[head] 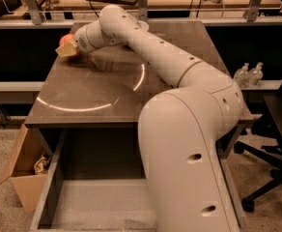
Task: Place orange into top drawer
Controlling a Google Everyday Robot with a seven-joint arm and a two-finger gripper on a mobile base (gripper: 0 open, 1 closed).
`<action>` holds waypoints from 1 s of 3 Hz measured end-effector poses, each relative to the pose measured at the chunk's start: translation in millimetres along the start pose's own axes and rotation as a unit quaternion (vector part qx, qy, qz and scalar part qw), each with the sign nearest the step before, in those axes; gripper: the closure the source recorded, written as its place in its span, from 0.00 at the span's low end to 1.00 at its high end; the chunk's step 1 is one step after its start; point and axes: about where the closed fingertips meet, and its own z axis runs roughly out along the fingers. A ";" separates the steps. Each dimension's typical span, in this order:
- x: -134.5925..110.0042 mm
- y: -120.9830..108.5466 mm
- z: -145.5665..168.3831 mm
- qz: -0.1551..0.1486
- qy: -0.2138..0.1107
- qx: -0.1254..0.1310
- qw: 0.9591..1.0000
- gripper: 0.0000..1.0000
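Dim workshop, one view. Dark tabletop (90, 88) shows curved light reflections. Below its near edge the top drawer (97, 204) stands pulled out, flat bottom exposed. A cardboard box (25, 175) sits on the floor just left of the drawer, and an office chair (276, 129) is at right. The arm (170, 62) spans the tabletop to its far-left corner. There the gripper (67, 50) meets the orange (65, 38) near the edge; whether it is clamped on the fruit cannot be told.

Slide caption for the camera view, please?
The gripper at the orange by the table's far corner; drawer open below.
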 end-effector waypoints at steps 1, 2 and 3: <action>-11.3 6.7 -32.8 -0.012 0.000 0.012 1.000 1.00; -14.9 30.4 -70.0 -0.021 -0.004 0.023 1.000 1.00; -15.5 61.1 -108.7 -0.021 -0.017 0.036 0.999 1.00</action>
